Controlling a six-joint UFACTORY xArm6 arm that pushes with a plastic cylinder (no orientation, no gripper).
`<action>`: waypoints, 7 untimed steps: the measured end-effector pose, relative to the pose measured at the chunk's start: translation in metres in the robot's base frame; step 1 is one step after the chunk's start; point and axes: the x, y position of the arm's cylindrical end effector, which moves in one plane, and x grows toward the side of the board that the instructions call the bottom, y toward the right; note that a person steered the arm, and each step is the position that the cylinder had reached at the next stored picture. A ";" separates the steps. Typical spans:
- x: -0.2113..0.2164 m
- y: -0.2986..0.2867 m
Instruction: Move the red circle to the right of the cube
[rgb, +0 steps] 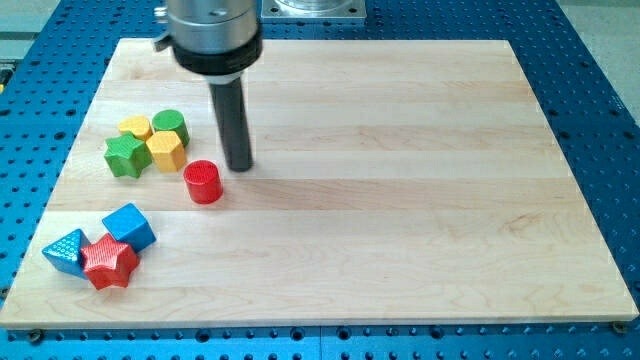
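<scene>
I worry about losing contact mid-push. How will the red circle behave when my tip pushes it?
The red circle stands on its flat end, low and wide, so it will probably slide, not tip or roll. Its round side may slip off my tip, now just to its upper right. It looks small, likely light.

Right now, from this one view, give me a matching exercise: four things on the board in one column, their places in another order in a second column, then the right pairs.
Things
1. red circle
2. blue cube
3. red star
4. my tip

Places
A. lowest of the cluster at the view's bottom left
B. just to the view's upper right of the red circle
C. alone, to the view's lower right of the yellow and green cluster
D. to the view's upper right of the red star

Pairs: 1-C, 2-D, 3-A, 4-B
</scene>
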 end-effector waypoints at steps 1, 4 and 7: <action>0.038 -0.033; 0.060 -0.002; 0.072 0.094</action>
